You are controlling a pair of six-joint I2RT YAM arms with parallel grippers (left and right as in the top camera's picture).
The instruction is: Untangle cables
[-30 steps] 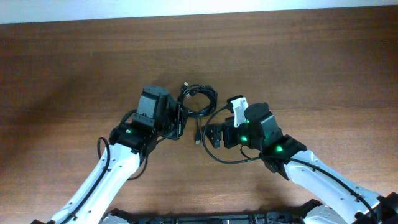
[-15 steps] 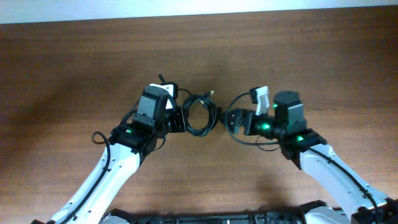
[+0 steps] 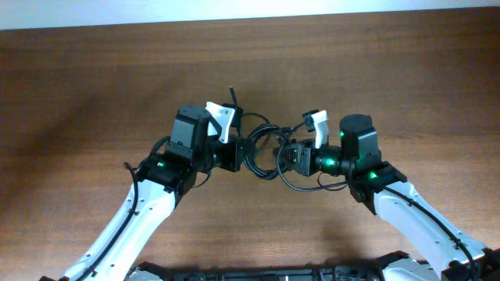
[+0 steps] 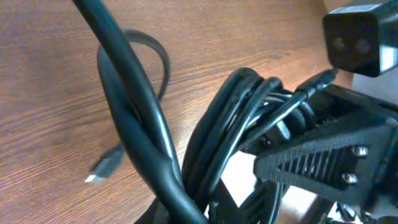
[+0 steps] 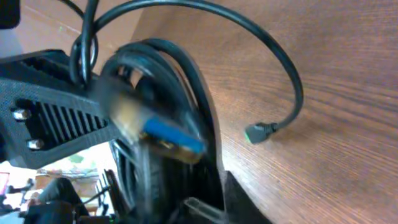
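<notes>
Cables (image 3: 262, 147) sit bunched in a small coil between the two arms, over the middle of the table (image 3: 406, 78). They look light, limp and slick, so I'd expect loops to slide rather than lift. The left gripper (image 3: 237, 154) is pinched tight on the coil's left edge, and the right gripper (image 3: 287, 158) is right at the strands opposite, its jaws slightly open, though I can't tell whether they are still moving; a loose end near its plug (image 5: 258, 132) looks the best hold.

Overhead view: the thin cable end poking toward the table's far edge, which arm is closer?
Left. The left fingers sit right beside that cable end; the right fingers are farther off, across the cable coil.
</notes>
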